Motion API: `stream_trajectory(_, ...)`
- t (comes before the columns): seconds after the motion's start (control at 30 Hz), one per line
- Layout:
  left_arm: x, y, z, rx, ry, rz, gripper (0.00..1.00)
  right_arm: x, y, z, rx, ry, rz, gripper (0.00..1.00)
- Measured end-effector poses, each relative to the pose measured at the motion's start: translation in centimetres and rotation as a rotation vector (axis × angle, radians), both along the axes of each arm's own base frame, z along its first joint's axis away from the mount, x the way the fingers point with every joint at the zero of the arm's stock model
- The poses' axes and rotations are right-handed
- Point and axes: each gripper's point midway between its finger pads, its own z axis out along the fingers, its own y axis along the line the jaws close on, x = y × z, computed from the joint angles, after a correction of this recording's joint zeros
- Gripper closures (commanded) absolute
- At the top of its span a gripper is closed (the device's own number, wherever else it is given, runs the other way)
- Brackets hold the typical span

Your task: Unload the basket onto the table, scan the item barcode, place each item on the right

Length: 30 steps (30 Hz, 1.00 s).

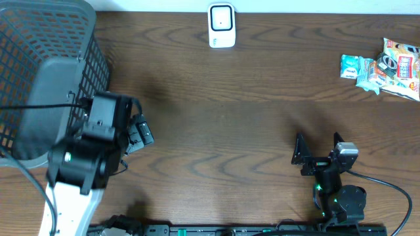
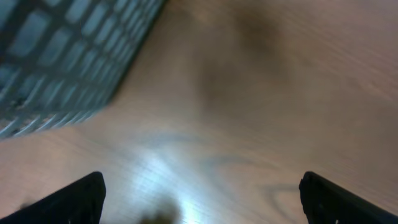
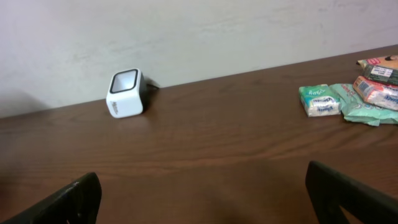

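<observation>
The white barcode scanner [image 1: 222,26] stands at the table's far edge, and the right wrist view shows the scanner [image 3: 125,93] against the wall. A small pile of packets [image 1: 387,65] lies at the far right, with a teal-and-white packet [image 1: 352,65] nearest the middle; it is the teal packet [image 3: 320,99] in the right wrist view. My right gripper [image 1: 318,147] hovers open near the front edge, well short of them, and its jaws [image 3: 202,183] hold nothing. Beside the basket, my left gripper [image 1: 138,134] is open and empty over bare wood [image 2: 200,190].
A large grey mesh basket [image 1: 46,72] fills the left end of the table, and its wall [image 2: 62,56] shows blurred close to the left gripper. Cables run along the front edge by the right arm's base [image 1: 341,203].
</observation>
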Motion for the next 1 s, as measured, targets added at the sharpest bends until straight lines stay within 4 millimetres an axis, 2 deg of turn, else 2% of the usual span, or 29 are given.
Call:
stream_trajectory(0.13, 0.5, -1.4, -0.2, -0.033, -0.129, -0.135, 0.02, 0.0, 0.0, 0.0, 0.0, 0.0, -0.001, 0.01)
stream_trajectory(0.23, 0.1, -2.2, -0.6, -0.05, -0.218, -0.218, 0.02, 0.0, 0.0, 0.0, 0.0, 0.0, -0.001, 0.01)
stream_trajectory(0.43, -1.8, -2.5, -1.6, -0.071, -0.372, -0.292, 0.02, 0.0, 0.0, 0.0, -0.001, -0.001, -0.001, 0.01)
stream_trajectory(0.63, -3.5, -2.3, -3.0, -0.072, -0.447, -0.311, 0.03, 0.0, 0.0, 0.0, -0.001, 0.0, -0.001, 0.01)
stream_trajectory(1.0, -2.0, -2.8, -3.1, -0.092, -0.656, -0.32, 0.02, 0.0, 0.0, 0.0, -0.001, 0.0, -0.001, 0.01)
